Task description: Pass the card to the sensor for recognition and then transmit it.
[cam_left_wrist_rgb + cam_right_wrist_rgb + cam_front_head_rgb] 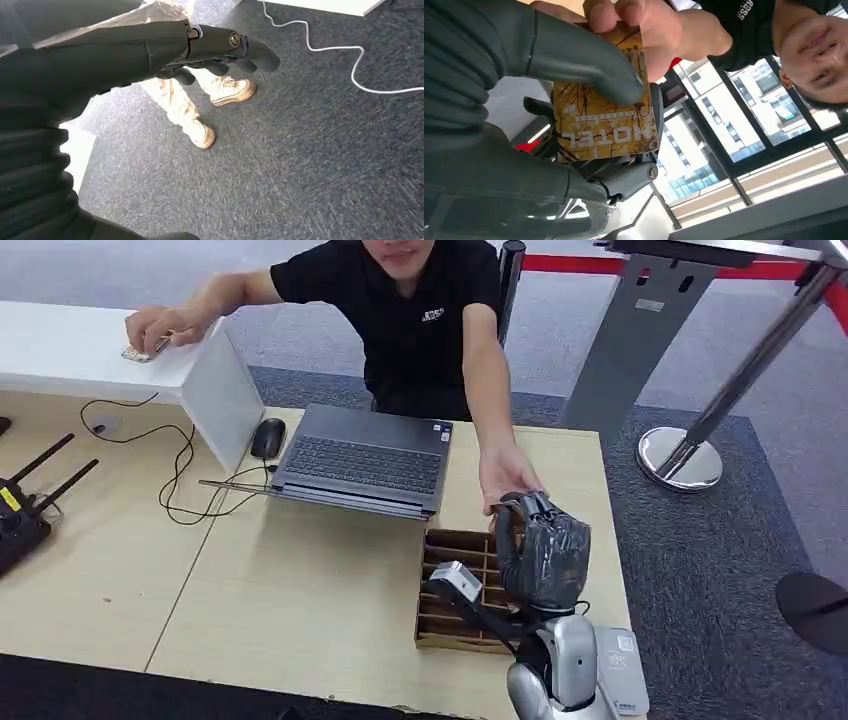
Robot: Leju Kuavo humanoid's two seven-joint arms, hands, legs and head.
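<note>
A yellow-brown hotel card (604, 120) is pinched in my right hand (549, 100), with the thick grey thumb (589, 60) pressing on its face. A person's hand (639, 25) grips the same card at its far end. In the head view my right hand (543, 550) is raised over the right part of the wooden table, and the person's hand (510, 475) meets it from behind. A white sensor box (622, 668) lies by my right forearm at the table's near right corner. My left hand (215, 52) hangs over the carpet with straight fingers, holding nothing.
A cardboard box with slots (455, 585) sits just left of my right hand. Behind it an open laptop (365, 460) and a mouse (267, 437) lie on the table (300, 590). The person (420, 320) leans in from the far side. A stanchion base (680, 458) stands at the right.
</note>
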